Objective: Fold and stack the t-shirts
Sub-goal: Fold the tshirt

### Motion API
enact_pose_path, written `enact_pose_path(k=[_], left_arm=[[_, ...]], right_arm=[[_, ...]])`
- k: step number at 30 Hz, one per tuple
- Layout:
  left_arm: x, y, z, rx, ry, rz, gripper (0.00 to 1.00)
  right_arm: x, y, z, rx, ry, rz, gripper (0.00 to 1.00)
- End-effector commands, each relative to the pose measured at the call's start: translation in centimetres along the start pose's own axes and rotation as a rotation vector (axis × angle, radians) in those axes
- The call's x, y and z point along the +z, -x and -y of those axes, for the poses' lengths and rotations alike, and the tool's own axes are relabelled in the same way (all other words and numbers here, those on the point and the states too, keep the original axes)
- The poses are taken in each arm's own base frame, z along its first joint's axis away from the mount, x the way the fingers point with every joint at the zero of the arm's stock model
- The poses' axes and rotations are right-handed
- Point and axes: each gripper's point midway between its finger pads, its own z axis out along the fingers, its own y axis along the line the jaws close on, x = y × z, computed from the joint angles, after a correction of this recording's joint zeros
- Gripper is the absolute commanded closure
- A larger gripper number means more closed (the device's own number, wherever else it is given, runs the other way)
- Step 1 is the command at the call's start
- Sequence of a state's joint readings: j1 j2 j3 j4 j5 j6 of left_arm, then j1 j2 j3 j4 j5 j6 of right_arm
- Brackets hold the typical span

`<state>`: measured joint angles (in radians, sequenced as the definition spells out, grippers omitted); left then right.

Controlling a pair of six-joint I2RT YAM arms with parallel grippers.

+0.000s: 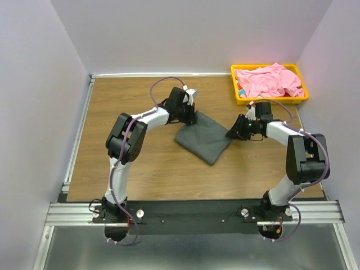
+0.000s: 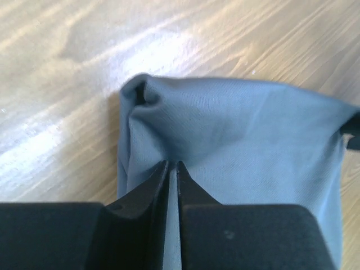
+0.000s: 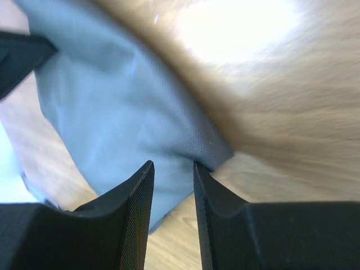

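The dark grey t-shirt (image 1: 203, 139) lies folded into a small slanted rectangle in the middle of the table. My left gripper (image 1: 191, 117) is at its far left corner; in the left wrist view (image 2: 173, 164) the jaws are pinched on a thin fold of grey t-shirt (image 2: 236, 135). My right gripper (image 1: 231, 134) sits at the shirt's right corner. In the right wrist view (image 3: 173, 164) its jaws stand apart, with the corner of the grey t-shirt (image 3: 124, 107) reaching in between the tips. The pink t-shirt (image 1: 269, 80) lies crumpled in the tray.
A yellow tray (image 1: 273, 100) stands at the back right corner against the wall, holding the pink shirt and some small coloured items. White walls close the table on the left, back and right. A metal rail runs along the near edge.
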<state>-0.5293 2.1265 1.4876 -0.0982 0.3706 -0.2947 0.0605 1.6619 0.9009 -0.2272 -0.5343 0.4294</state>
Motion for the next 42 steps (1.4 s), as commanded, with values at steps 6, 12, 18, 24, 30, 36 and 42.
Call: enact_pose_path(k=[6, 12, 18, 24, 30, 36, 42], left_arm=[[-4.0, 3.8, 3.9, -0.036, -0.155, 0.153, 0.74], [-4.4, 3.6, 5.7, -0.023, -0.264, 0.171, 0.73], [1.1, 3.1, 3.1, -0.056, -0.258, 0.119, 0.76], [4.2, 2.7, -0.7, -0.161, -0.219, 0.09, 0.8], [4.9, 1.7, -2.7, -0.212, -0.192, 0.065, 0.82], [0.7, 5.7, -2.4, -0.229, -0.194, 0.187, 0.79], [-5.1, 6.7, 1.8, -0.15, -0.239, 0.269, 0.69]], right_arm=[[-3.1, 5.7, -3.5, 0.003, 0.098, 0.231, 0.59], [-3.1, 2.9, -6.7, 0.037, 0.375, 0.184, 0.59], [-0.2, 0.9, -4.0, 0.133, 0.386, 0.181, 0.59], [1.8, 0.6, 1.0, 0.215, 0.319, 0.193, 0.6], [2.7, 2.1, 2.3, 0.203, 0.321, 0.19, 0.6], [1.6, 5.1, 0.0, 0.157, 0.388, 0.191, 0.6], [-2.4, 5.2, -5.5, 0.096, 0.526, 0.205, 0.51]])
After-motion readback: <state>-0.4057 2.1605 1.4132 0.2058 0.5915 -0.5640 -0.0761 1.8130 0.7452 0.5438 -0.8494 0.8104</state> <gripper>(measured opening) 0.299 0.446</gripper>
